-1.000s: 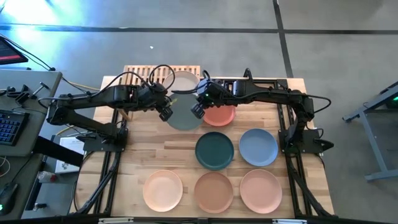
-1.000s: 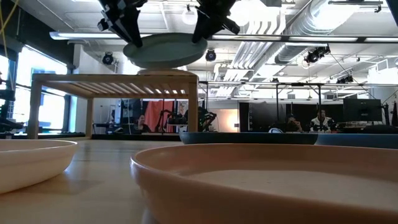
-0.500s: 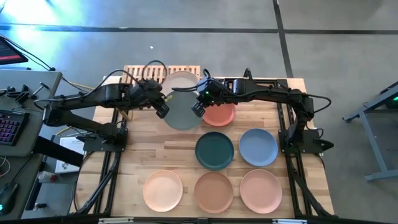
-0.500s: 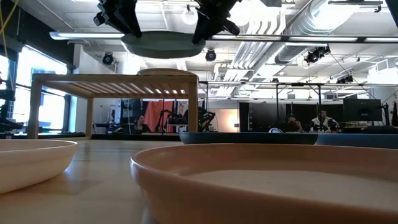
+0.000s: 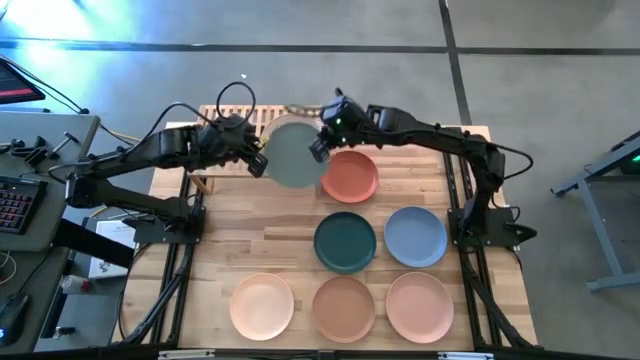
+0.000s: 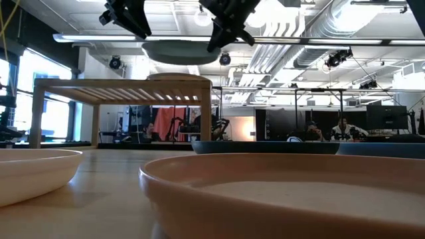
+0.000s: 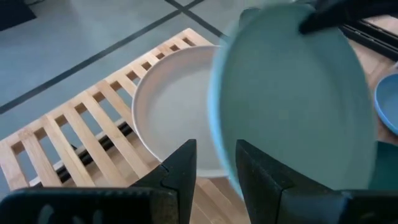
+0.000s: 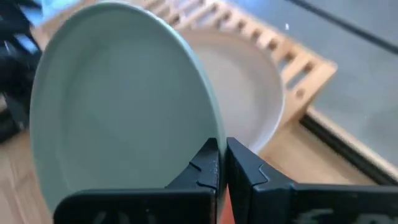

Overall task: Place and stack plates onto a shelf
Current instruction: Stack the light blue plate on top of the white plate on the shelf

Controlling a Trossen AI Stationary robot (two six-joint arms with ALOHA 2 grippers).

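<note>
Lifted higher since earlier, the sage green plate [image 5: 292,156] hangs above the shelf [image 5: 232,116], only the right hand [image 5: 320,148] pinching its rim to clear the beige plate [image 7: 174,112].

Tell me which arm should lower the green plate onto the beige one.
The right arm: only the right tool grips the sage green plate, by its rim edge, holding it above the beige plate on the shelf.

The plank tabletop [image 5: 250,240] bears six plates and the shelf [image 5: 225,113], which holds a beige plate [image 7: 174,112].
</note>
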